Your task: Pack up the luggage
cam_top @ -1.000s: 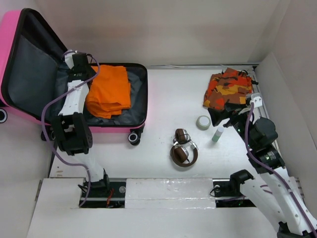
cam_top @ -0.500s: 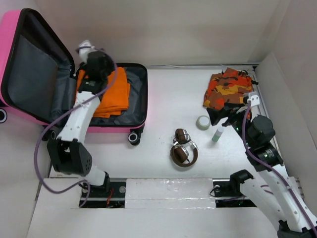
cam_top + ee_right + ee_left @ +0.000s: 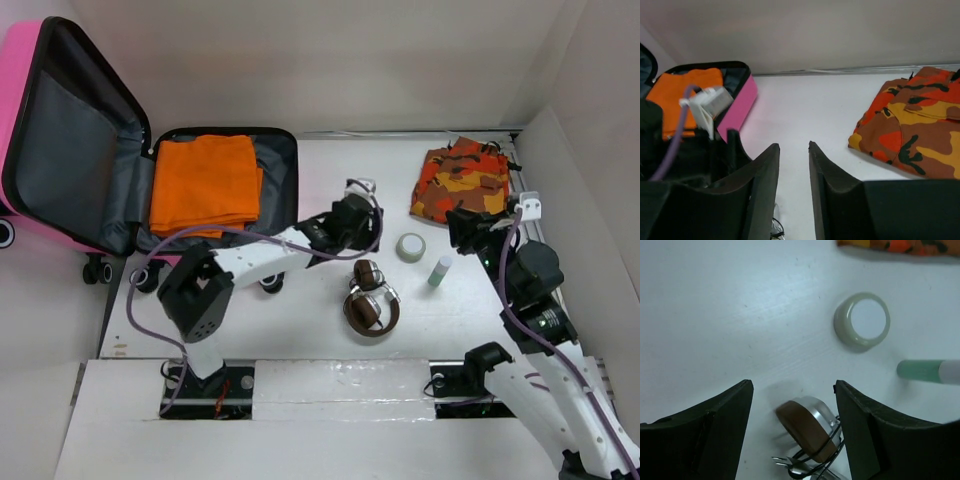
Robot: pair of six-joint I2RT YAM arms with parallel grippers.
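Observation:
The pink luggage [image 3: 20, 70] lies open at the far left, its lid leaning back, and its pink wall [image 3: 737, 102] also shows in the right wrist view. A folded orange cloth [image 3: 205, 185] lies in its lower half. My left gripper [image 3: 362, 248] reaches across the table and hovers open over the brown headphones [image 3: 370, 300]. One earcup [image 3: 807, 427] sits between its fingers, untouched. My right gripper [image 3: 465, 225] hangs above the table near the camouflage garment [image 3: 465, 180]. Its fingers [image 3: 765, 170] stand a narrow gap apart with nothing between them.
A round jar with a white lid [image 3: 410, 246] and a green bottle with a white cap [image 3: 439, 270] stand between the headphones and my right arm. White walls close the table at the back and right.
My left arm swung out of the luggage and across to the headphones, leaving the orange cloth inside. My right gripper's fingers narrowed from wide open.

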